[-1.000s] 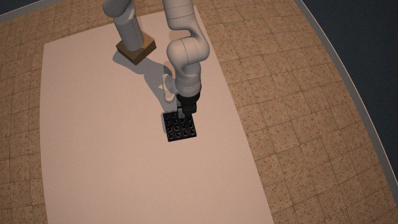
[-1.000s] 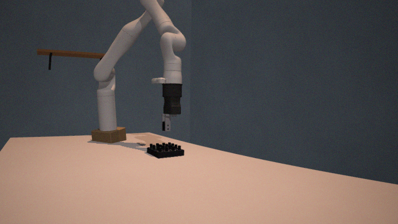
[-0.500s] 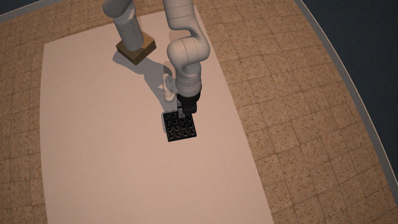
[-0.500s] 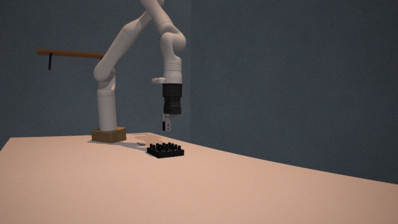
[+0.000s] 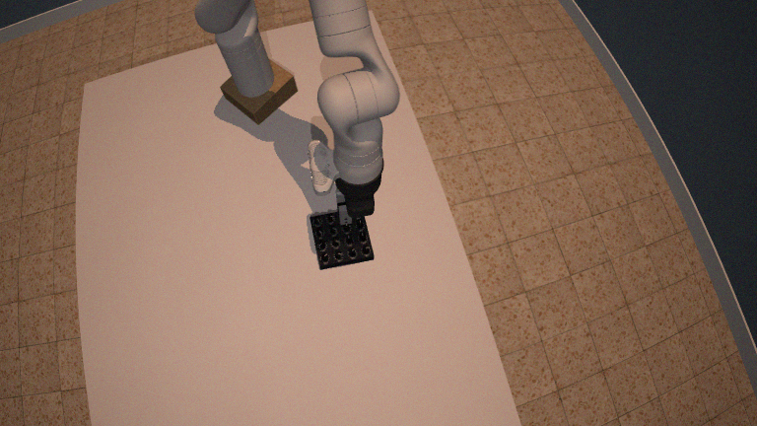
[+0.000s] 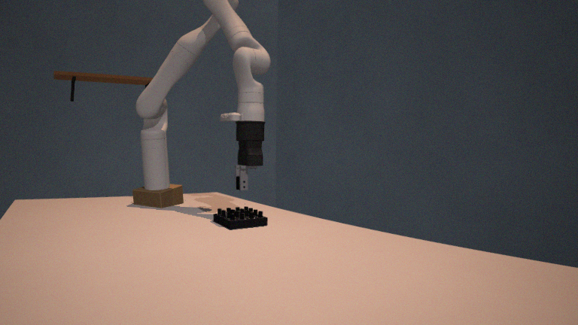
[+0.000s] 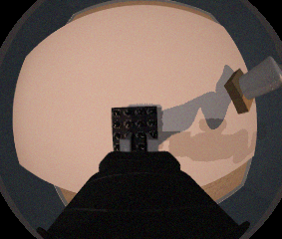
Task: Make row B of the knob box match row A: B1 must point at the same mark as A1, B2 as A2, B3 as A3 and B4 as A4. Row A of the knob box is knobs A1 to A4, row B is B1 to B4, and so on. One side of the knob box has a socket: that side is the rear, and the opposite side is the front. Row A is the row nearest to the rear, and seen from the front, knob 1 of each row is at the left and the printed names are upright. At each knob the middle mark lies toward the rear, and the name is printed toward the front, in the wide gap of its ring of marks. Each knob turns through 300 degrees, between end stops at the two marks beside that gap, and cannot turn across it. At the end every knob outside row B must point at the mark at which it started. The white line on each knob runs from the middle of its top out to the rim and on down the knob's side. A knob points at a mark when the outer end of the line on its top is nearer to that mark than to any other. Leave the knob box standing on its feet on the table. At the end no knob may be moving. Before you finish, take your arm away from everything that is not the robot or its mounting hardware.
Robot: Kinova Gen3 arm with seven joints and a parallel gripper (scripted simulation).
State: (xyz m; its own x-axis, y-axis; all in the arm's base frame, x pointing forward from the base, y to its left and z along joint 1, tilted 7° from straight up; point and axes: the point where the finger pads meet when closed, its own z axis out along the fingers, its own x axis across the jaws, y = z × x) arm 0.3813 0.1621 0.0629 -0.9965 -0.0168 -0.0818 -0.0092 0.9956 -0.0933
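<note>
Fingers (image 6: 241, 183) hang pointing straight down, part open with nothing between them, clear above the knob box (image 6: 241, 218). From the side, open air separates them from the knobs. From above, the fingers (image 5: 347, 213) cover the box's (image 5: 341, 241) edge nearest the arm's base (image 5: 283, 92), probably over one of the row of knobs there. The pale bench (image 5: 167, 287) carries the box, which stands flat on it, near the base
</note>
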